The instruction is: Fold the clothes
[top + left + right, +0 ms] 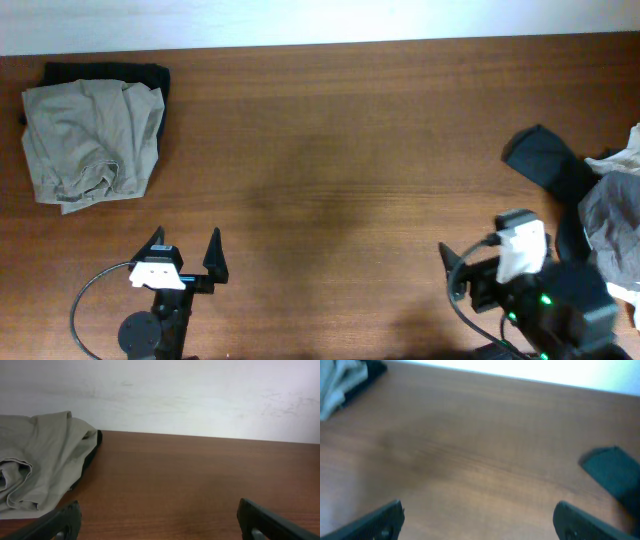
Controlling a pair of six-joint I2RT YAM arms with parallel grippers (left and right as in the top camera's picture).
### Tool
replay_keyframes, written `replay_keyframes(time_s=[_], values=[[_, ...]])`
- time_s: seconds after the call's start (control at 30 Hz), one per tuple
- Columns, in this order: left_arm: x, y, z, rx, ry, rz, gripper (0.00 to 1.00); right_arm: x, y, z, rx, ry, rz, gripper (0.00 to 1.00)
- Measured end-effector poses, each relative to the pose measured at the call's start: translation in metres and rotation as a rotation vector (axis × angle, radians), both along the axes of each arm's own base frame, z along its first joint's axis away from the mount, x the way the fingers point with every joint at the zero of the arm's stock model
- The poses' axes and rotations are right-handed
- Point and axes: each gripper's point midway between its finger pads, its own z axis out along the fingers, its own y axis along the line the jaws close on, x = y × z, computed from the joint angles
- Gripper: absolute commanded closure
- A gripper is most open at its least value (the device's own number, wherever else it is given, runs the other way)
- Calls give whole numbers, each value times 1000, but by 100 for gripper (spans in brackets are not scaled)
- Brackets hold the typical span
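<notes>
The pale khaki shorts (92, 140) lie folded at the table's far left, on top of a black garment (105, 72). They also show in the left wrist view (35, 465), with the black edge (93, 455) beneath. A loose pile sits at the right edge: a dark teal garment (545, 165), a grey one (610, 215) and a white one (628, 150). My left gripper (185, 257) is open and empty near the front edge, well short of the shorts; its fingers (160, 520) stand wide apart. My right gripper (475, 262) is open and empty (479, 520), left of the pile.
The wooden table (330, 180) runs to a white wall at the back. In the right wrist view the teal garment's corner (615, 472) lies ahead to the right, and the shorts (337, 385) lie far left. A cable (85, 300) loops beside the left arm.
</notes>
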Motion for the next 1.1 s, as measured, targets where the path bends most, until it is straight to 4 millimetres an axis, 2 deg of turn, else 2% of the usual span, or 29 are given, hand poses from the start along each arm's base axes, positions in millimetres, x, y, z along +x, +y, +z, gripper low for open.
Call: replay_keyframes(time_s=[0.1,0.2,0.5,0.67,1.1], values=[[0,0,0,0,-1,0,1,23,-1,-17,-18,-108,-8,1],[0,0,0,0,-1,2,1,31,-5,-36,-9,-179,-22,2],[0,1,0,-3,-1,7,1,35,-12,-98,18,-272,-40,2],[0,1,0,-3,-1,7,1,36,-9,-117,27,-294,-27,2],[0,1,0,-3,-1,7,1,37,-8,-119,31,-300,-21,1]])
